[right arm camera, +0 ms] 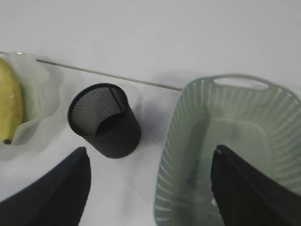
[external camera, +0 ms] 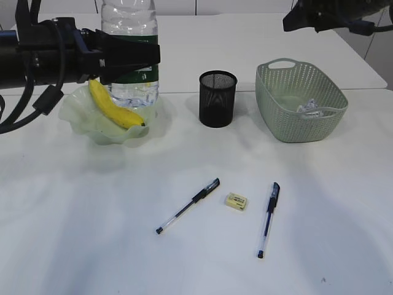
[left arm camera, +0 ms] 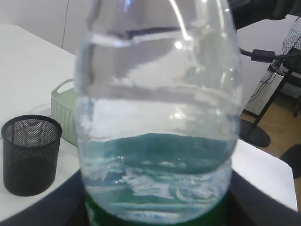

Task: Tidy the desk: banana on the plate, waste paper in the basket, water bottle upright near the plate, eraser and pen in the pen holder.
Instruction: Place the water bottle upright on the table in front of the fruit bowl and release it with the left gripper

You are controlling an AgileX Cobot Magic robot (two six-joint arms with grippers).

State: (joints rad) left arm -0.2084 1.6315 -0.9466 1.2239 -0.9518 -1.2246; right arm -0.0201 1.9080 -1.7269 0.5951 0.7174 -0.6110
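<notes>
My left gripper (external camera: pixel 132 55) is shut on the clear water bottle (external camera: pixel 129 58), which is held upright in the air above the pale green plate (external camera: pixel 92 126). The bottle (left arm camera: pixel 157 117) fills the left wrist view. A banana (external camera: pixel 113 106) lies on the plate. Two pens (external camera: pixel 187 206) (external camera: pixel 268 218) and a yellow eraser (external camera: pixel 236 201) lie on the table at the front. The black mesh pen holder (external camera: pixel 217 98) stands in the middle. Waste paper (external camera: pixel 310 109) lies in the green basket (external camera: pixel 301 126). My right gripper (right arm camera: pixel 150 188) hangs open and empty, high above the basket.
The left arm (external camera: pixel 43 52) reaches in from the left over the plate. A seam between two tabletops (right arm camera: pixel 108 74) runs behind the holder. A fan stand (left arm camera: pixel 256 132) and a cable (left arm camera: pixel 263 55) stand off the table's far side.
</notes>
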